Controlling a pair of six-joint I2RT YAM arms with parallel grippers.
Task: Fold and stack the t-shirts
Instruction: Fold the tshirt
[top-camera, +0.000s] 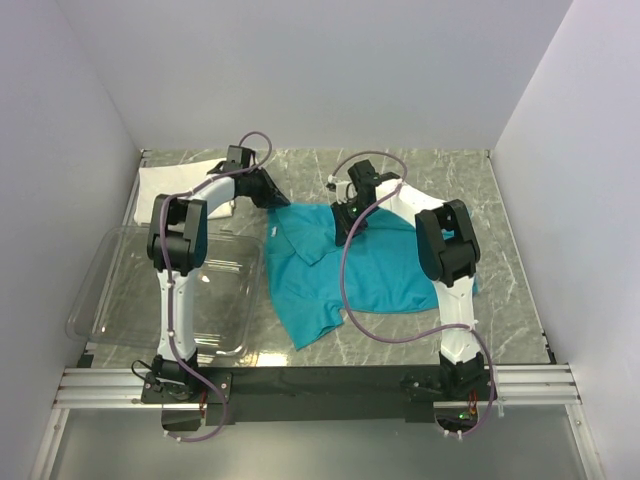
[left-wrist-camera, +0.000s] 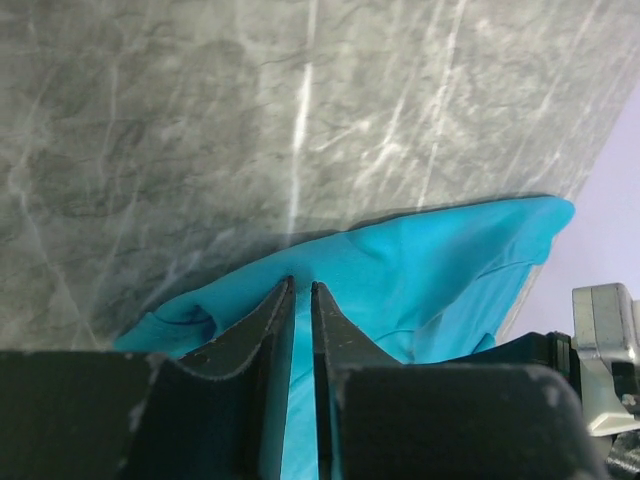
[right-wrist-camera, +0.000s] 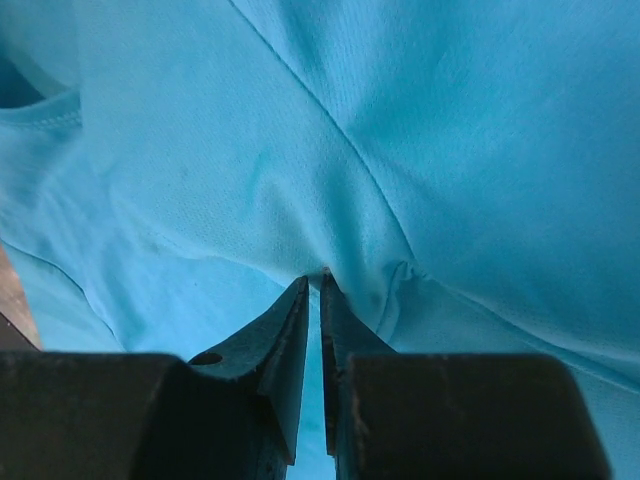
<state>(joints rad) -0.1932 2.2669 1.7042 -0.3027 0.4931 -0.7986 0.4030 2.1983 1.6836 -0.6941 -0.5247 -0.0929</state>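
grey marbled counter (top-camera: 450, 170) runs between pale walls and carries everything; the teal t-shirt (top-camera: 385, 270) lies spread and rumpled on it, mostly nearward of both end effectors, with its far edge at the left one's tips; the left end effector (left-wrist-camera: 302, 286) is clenched on that far edge near a corner of the cloth, its dark jaws almost together with a sliver of teal between them and bare counter just beyond; the right end effector (right-wrist-camera: 314, 278) is likewise clenched on the teal t-shirt, and a small pucker gathers at its tips beside a diagonal crease or seam; the white t-shirt (top-camera: 175, 180) sits as a flat folded rectangle off to the left of the left end effector, and a clear plastic bin (top-camera: 110, 275) lies nearward and left of it, well apart; we judge the teal cloth light, limp and fine-knit with a slight sheen, so it should sag between two grips and may slip from a thin pinch; hems and seams, where the fabric doubles, look like the surest places to hold.
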